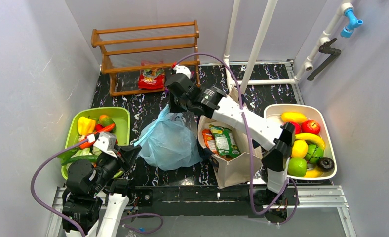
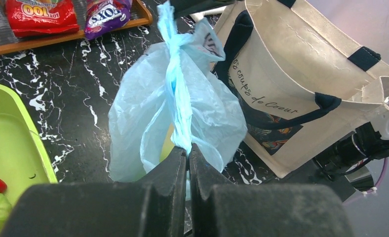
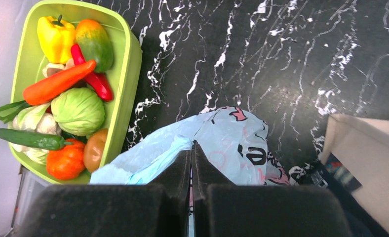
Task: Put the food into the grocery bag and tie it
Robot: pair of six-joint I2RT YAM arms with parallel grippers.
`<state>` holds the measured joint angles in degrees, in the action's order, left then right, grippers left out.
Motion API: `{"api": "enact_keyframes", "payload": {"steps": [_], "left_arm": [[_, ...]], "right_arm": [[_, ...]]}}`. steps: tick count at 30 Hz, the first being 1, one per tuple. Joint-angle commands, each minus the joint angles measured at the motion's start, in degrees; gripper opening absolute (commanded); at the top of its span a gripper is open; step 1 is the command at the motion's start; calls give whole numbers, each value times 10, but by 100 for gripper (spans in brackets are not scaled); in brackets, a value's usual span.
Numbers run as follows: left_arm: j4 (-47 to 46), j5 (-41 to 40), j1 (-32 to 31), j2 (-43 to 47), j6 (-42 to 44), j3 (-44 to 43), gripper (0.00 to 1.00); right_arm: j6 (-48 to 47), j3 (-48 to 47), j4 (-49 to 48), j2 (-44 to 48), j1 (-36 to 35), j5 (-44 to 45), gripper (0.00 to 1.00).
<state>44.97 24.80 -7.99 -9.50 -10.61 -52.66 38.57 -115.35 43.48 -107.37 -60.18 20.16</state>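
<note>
**Both jaws pinched shut on the blue bag's handles**

On my far left sits the green bin (image 1: 108, 109), full of vegetables. I can pick out a yellow pepper (image 3: 57, 37), a carrot (image 3: 59, 81), a cabbage (image 3: 78, 111) and a cucumber (image 3: 32, 139). The pieces underneath include a red chili and a mushroom.

Just right of the bin, my left gripper (image 2: 187, 150) has its jaws pressed together on a twisted strand of the grocery bag (image 1: 170, 140). The bag slumps on the black marbled table between the bin and the tote. Its film is cloudy and I cannot tell what is inside.

At the bag's far end, my right gripper (image 3: 191, 148) is likewise clamped on a bunched strip of the same plastic.

Behind, the wooden rack (image 1: 143, 49) holds a red packet (image 2: 42, 15) and a purple packet (image 2: 106, 15), both cut off by the frame edge in the left wrist view.

Next comes the beige tote (image 1: 234, 170), with a green packet (image 1: 225, 140) and an orange packet (image 1: 210, 140) showing in its mouth, partly hidden by my right arm.

Farthest right, the white tray (image 1: 281, 106) carries a red apple (image 1: 310, 127), bananas (image 1: 308, 138) and a green apple (image 1: 296, 167).
</note>
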Motion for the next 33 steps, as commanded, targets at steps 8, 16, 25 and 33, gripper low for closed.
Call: {"api": "enact_keyframes", "payload": {"steps": [8,16,25,33], "left_arm": [[43,91,-1,32,-31,-35,0],[19,8,-1,-19,-15,-71,0],[-132,-29,-1,-123,39,-49,0],[-98,-9,-1,-143,-32,-10,12]], "right_arm": [[-86,-117,31,-103,138,77,1],[-101,72,-74,109,131,-34,1],[1,262,-114,298,79,-98,1],[39,346,-142,295,52,-137,1]]}}
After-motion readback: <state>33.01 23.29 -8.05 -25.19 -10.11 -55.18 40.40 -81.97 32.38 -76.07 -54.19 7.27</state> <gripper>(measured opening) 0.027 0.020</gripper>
